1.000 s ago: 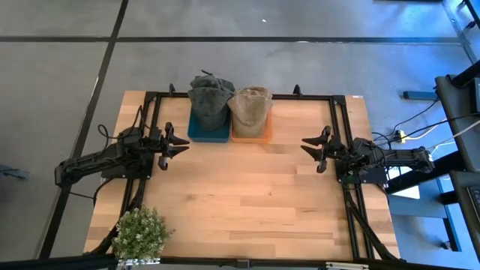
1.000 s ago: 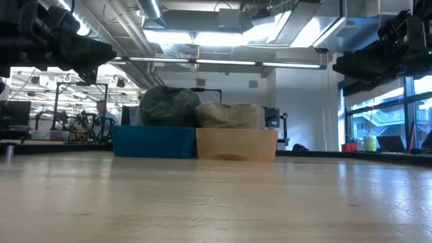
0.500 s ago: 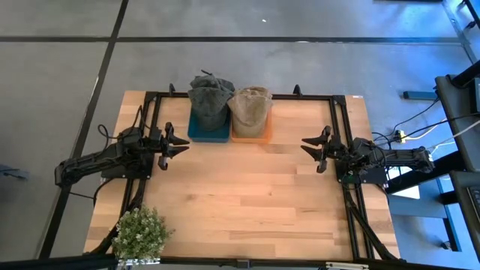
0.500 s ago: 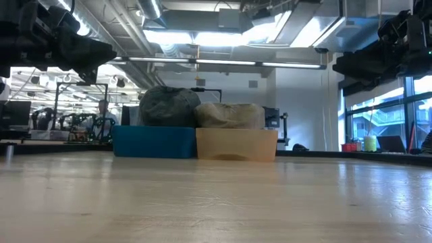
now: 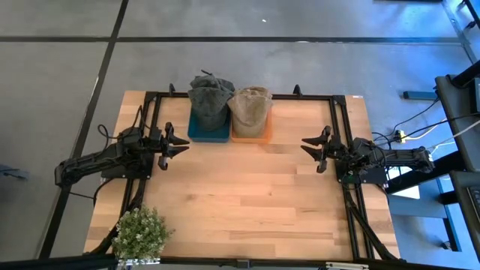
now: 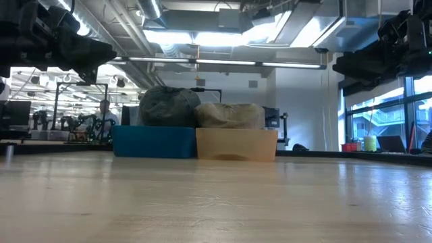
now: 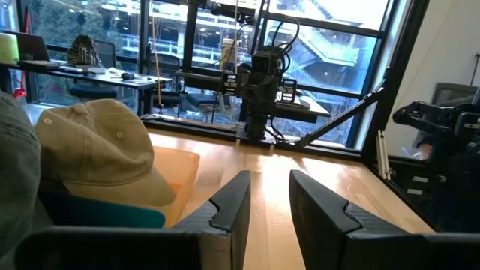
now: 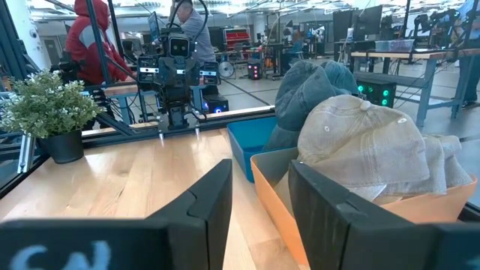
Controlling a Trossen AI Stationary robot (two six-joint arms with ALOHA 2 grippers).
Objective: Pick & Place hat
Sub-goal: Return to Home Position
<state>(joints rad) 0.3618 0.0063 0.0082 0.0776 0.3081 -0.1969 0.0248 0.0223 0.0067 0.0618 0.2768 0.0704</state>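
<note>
A dark grey-green hat (image 5: pixel 208 100) sits in a blue bin (image 5: pixel 208 133) at the table's far edge. Beside it a tan hat (image 5: pixel 250 105) sits in an orange bin (image 5: pixel 251 135). In the low view the grey hat (image 6: pixel 169 106) and tan hat (image 6: pixel 229 115) bulge above their bins. My left gripper (image 5: pixel 176 144) hovers open above the table's left side, pointing right. My right gripper (image 5: pixel 311 148) hovers open above the right side, pointing left. The tan hat (image 7: pixel 105 150) shows in the left wrist view, both hats (image 8: pixel 360 142) in the right wrist view.
A potted green plant (image 5: pixel 140 234) stands at the table's near left corner. A black frame (image 5: pixel 240 96) runs along the far edge and both sides. Bare wooden tabletop (image 5: pixel 247 195) lies between the arms. People show in the room beyond the table (image 8: pixel 88 41).
</note>
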